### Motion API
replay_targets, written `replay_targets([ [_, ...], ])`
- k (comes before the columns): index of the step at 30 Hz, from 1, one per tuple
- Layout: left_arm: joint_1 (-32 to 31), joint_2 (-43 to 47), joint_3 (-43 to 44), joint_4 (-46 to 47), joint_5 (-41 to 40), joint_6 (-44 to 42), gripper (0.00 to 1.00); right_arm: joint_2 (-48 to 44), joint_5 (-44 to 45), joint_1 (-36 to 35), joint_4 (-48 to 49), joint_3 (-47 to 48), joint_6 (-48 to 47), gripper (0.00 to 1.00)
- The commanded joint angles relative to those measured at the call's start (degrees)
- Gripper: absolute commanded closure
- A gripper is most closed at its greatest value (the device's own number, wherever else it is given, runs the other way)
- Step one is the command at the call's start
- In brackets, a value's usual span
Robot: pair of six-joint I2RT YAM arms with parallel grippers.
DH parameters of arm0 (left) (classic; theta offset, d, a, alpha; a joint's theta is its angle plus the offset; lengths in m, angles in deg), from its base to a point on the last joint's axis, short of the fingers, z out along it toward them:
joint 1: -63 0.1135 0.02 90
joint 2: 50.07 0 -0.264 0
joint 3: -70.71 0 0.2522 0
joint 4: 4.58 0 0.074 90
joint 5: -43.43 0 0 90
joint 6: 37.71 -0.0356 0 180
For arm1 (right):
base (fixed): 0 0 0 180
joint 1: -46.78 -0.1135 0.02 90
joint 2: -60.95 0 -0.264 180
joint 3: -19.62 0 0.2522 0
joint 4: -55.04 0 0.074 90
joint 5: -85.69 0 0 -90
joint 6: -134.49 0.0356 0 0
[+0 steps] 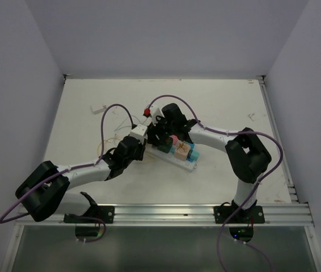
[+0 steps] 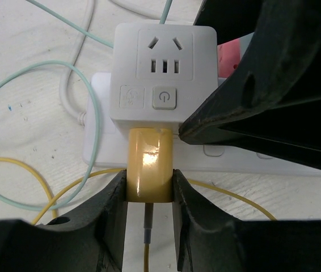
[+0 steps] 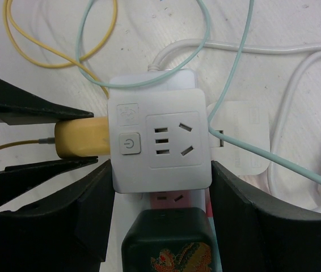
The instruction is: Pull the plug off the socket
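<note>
Left wrist view: shows the left tool (image 2: 148, 181) closed narrow on the yellow plug (image 2: 148, 161), one finger pressed to each flank, with the thin yellow cable (image 2: 64, 190) trailing back between the fingers. Shows the plug's nose seated in the near side face of the white cube adapter (image 2: 163, 68). Sets the plug's long axis in line with the fingers, running straight from the tool into the cube. Locates the socket (image 2: 234, 161) flat on the table (image 2: 18, 34) beneath the cube, crossing the frame from left to right, roughly square to the plug.

Right wrist view: shows the right tool (image 3: 160, 170) at middling width, closed against both flanks of the cube, apparently bracing it onto the socket. Shows the plug jutting from the cube's left face.

Top external view: places the socket near mid-table, lying diagonally from far left to near right, with the cube toward its far-left end. Shows the left tool reaching in from the near left and the right tool from the right.

Puts the left arm on the plug already, hence the nearer one. Calls, as a judgement, for a straight draw back along the plug's axis, away from the cube and toward the left arm's base. Warns of the cube lifting off the socket should the brace slip.
</note>
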Motion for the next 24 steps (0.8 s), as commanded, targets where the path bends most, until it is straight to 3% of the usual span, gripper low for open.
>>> replay_targets([
  [1, -1.1, 0.1, -0.5, 2.9, -0.1, -0.5, 0.90, 0.5, 7.6, 1.7, -7.1, -2.4, -0.7, 1.00],
  [5, -2.1, 1.1, -0.8, 1.7, 0.1, -0.7, 1.00, 1.4, 11.9, 1.7, -7.1, -2.5, 0.3, 1.00],
  [24, -6.2, 9.6, -2.5, -10.7, 4.0, 5.0, 1.00, 3.7, 23.6, 1.7, -4.2, -3.6, 2.3, 1.00],
])
